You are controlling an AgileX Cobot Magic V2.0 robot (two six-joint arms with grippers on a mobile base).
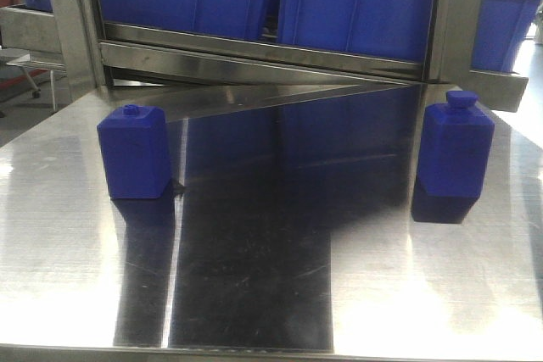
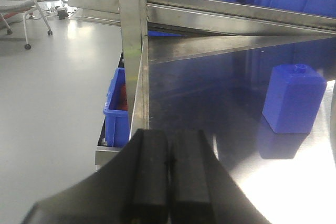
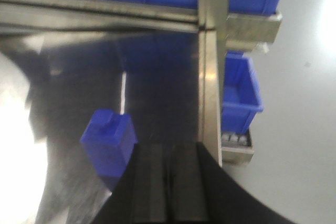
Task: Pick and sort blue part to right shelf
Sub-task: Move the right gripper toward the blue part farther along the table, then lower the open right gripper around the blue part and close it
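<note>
The blue part, a bottle-shaped block with a wide round cap, stands upright on the right side of the steel table. In the right wrist view the blue part sits just ahead and to the left of my right gripper, which is shut and empty and apart from it. My left gripper is also shut and empty, near the table's left edge. The right shelf with its blue bins stands behind the table. Neither gripper shows in the front view.
A squatter blue block with a tiny stud stands on the table's left side, seen as the squat block to the right of my left gripper. Lower blue bins sit beside the table's edges. A chair is on the floor.
</note>
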